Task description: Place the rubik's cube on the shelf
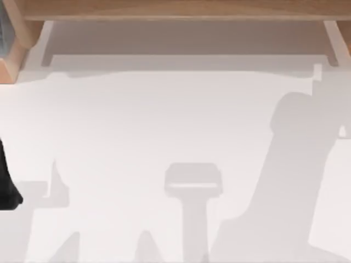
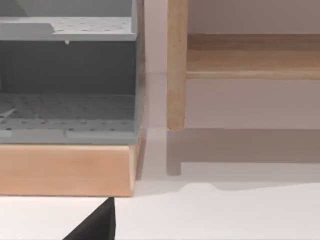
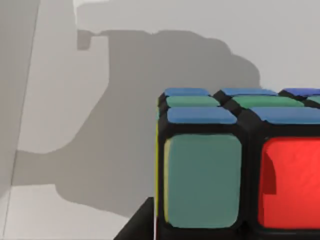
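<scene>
- White and bare, the table [image 1: 164,126] carried soft grey shadows of the two arms across its middle and toward 5 o'clock in the top view.
- At 12 o'clock in that view ran the long, flat, light tan wooden shelf [image 1: 181,10], with a tan upright support [image 1: 39,44] at its left end and another at its right end.
- At 10 o'clock a tan wooden box with a grey interior [image 1: 10,49] sat just beside the shelf's end; the left wrist view showed its grey perforated floor [image 2: 65,107] and tan wooden base [image 2: 65,170].
- A dark part of the left arm [image 1: 6,181] sat at the 9 o'clock edge of the top view; I cannot tell whether its end effector was apart or together.
- The small multicoloured rubik's cube with black grid lines [image 3: 235,170] sat very close before the right wrist camera, with teal, red and blue stickers facing it, above the white table.
- Whether the right end effector was clamped on it I cannot tell.
</scene>
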You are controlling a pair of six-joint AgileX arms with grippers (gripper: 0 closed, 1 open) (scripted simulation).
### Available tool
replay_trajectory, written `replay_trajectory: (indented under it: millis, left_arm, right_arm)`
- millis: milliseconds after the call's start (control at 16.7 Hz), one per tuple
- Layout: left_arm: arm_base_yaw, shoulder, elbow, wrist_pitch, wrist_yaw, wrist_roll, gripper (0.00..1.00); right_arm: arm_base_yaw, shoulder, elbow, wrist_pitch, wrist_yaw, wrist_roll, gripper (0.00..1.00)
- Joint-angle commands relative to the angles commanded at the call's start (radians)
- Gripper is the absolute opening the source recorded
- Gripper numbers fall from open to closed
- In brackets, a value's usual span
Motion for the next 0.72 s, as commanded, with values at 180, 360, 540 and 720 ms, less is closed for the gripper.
replay_trajectory:
  millis: [180,360,540,720]
  left_arm:
    - [0.000,0.000,0.000,0.000,0.000,0.000,1.00]
    - [0.000,0.000,0.000,0.000,0.000,0.000,1.00]
    - [0.000,0.000,0.000,0.000,0.000,0.000,1.00]
    - [0.000,0.000,0.000,0.000,0.000,0.000,1.00]
  right_arm:
    - [0.000,0.000,0.001,-0.001,0.001,0.002,0.00]
    - [0.001,-0.007,-0.005,0.001,0.001,0.003,0.00]
    - [0.015,-0.075,-0.046,0.002,0.018,0.004,0.00]
    - [0.060,-0.199,-0.131,0.019,0.050,0.008,0.00]
